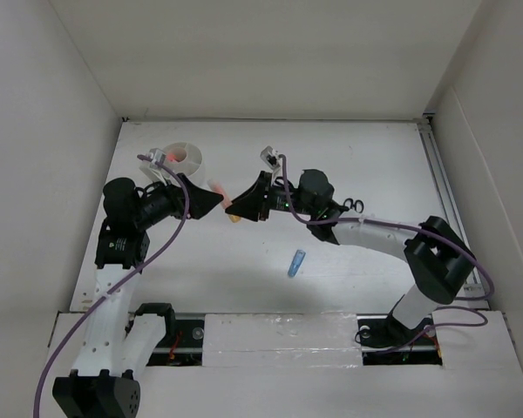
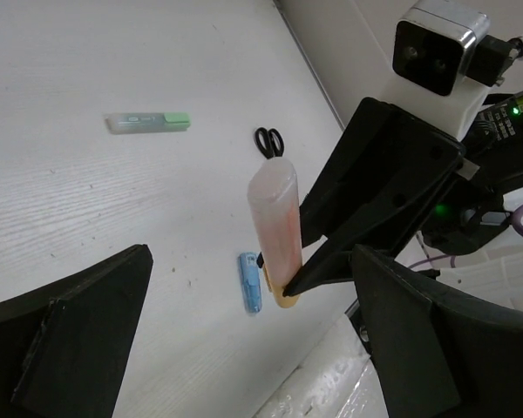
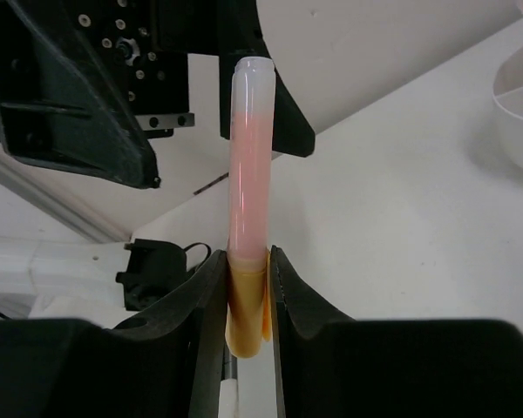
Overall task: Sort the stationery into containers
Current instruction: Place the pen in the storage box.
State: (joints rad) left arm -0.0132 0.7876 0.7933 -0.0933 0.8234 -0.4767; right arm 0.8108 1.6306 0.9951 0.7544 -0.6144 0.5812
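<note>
A pink pen with an orange cap (image 3: 247, 165) is held off the table, and my right gripper (image 3: 247, 292) is shut on its orange cap end. From above, the pen (image 1: 220, 192) bridges the two grippers in mid-air. My left gripper (image 2: 248, 326) is open, and the pen's pink end (image 2: 275, 222) stands between its wide-apart fingers (image 2: 78, 335) without touching them. On the table lie a blue marker (image 2: 250, 282), black-handled scissors (image 2: 268, 141) and a pale green bar (image 2: 148, 122). The round white tub (image 1: 181, 158) stands behind my left gripper (image 1: 214, 203).
The blue marker (image 1: 296, 262) lies mid-table toward the front. The scissors (image 1: 353, 205) lie beside the right arm. White walls enclose the table on three sides. The tub's rim (image 3: 516, 109) shows at the right of the right wrist view.
</note>
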